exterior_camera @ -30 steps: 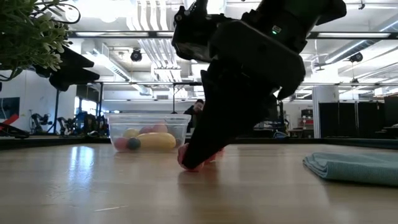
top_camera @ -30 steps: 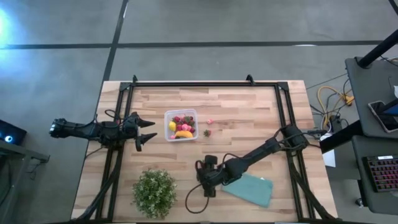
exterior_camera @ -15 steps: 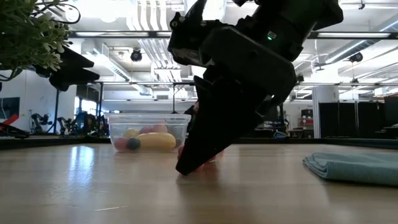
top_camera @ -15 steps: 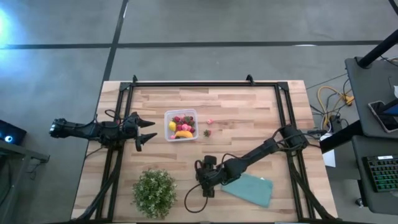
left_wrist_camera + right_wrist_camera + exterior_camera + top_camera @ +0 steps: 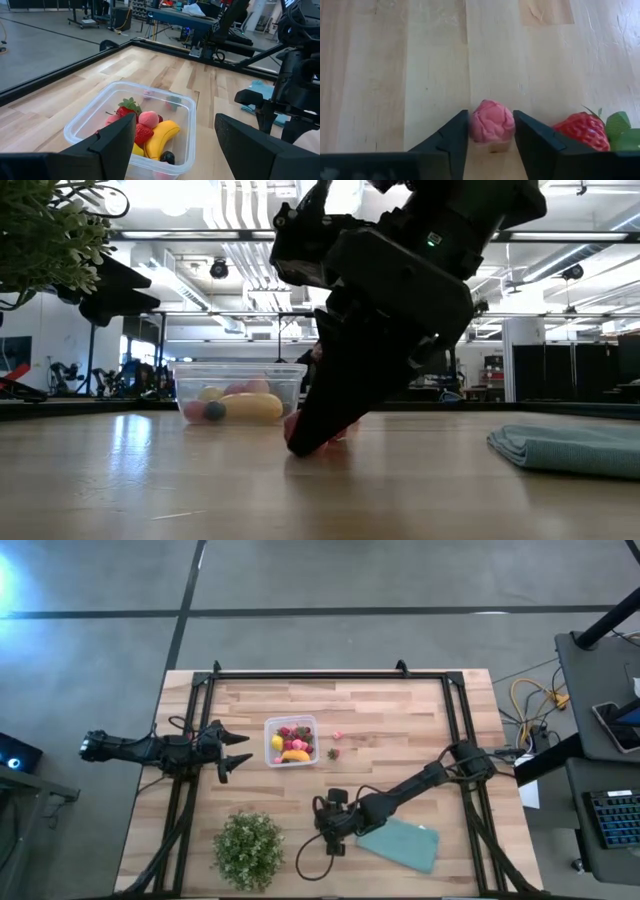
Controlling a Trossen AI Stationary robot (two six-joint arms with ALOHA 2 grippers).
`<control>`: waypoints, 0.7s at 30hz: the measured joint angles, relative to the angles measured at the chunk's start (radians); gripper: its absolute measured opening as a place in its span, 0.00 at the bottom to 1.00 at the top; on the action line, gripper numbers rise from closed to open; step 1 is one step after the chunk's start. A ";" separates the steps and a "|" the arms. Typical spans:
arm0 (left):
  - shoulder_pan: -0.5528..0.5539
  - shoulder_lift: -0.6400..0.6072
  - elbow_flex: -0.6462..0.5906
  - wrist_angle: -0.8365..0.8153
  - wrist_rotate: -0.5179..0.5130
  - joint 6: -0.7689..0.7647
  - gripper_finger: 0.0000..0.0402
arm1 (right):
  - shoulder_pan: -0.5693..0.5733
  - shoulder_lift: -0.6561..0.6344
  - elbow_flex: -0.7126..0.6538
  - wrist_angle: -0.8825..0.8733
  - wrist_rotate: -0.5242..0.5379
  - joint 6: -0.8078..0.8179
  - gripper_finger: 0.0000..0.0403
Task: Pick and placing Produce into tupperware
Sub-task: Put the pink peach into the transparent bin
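1. Pink and lumpy, the pink fruit (image 5: pixel 492 125) I'm working on sits on the wooden table (image 5: pixel 400 725) between my right gripper (image 5: pixel 491 131) fingers, which pinch it from both sides.
2. I judge it light and a little soft (the surface looks knobbly, almost like foam), so it shouldn't need much squeeze; holding it across its widest part, as the fingers do now, looks right to me.
3. It could roll or pop out if pinched too low, so I'd want a level lift.
4. Just beside it lies a red strawberry (image 5: pixel 583 131) with a green leaf cap, close to one finger but apart from the pink fruit.
5. Seen from above, the right gripper (image 5: pixel 330 828) is down at the table's near side, between the potted plant (image 5: pixel 248 849) and the teal cloth (image 5: pixel 405 844).
6. Two more small fruits lie loose just beside the tupperware (image 5: pixel 291 741), well apart from the gripper.
7. That clear square box already holds a banana (image 5: pixel 160 138), strawberries and a yellow round fruit.
8. My left gripper (image 5: pixel 232 750) waits at the table's left edge near the box, fingers spread and holding nothing.
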State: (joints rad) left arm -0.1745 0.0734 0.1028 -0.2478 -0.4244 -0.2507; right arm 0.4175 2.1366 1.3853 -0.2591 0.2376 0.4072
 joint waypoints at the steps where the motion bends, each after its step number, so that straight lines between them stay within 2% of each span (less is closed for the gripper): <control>1: 0.000 0.000 0.000 0.000 0.000 0.000 0.64 | 0.000 -0.001 0.000 -0.001 -0.001 0.000 0.35; 6: 0.000 0.000 0.000 0.000 0.000 0.000 0.64 | -0.002 -0.029 0.012 -0.067 -0.003 0.001 0.30; 12: 0.000 -0.001 0.000 0.000 0.000 0.000 0.64 | -0.036 -0.095 0.110 -0.194 0.011 -0.004 0.26; 17: 0.000 0.002 0.000 0.000 0.000 0.000 0.64 | -0.134 -0.145 0.185 -0.210 0.051 -0.066 0.26; 21: 0.000 0.001 0.000 -0.001 0.001 0.000 0.64 | -0.262 -0.166 0.195 -0.235 0.050 -0.094 0.26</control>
State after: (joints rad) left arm -0.1745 0.0742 0.1028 -0.2493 -0.4236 -0.2508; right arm 0.1558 1.9708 1.5798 -0.4946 0.2876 0.3135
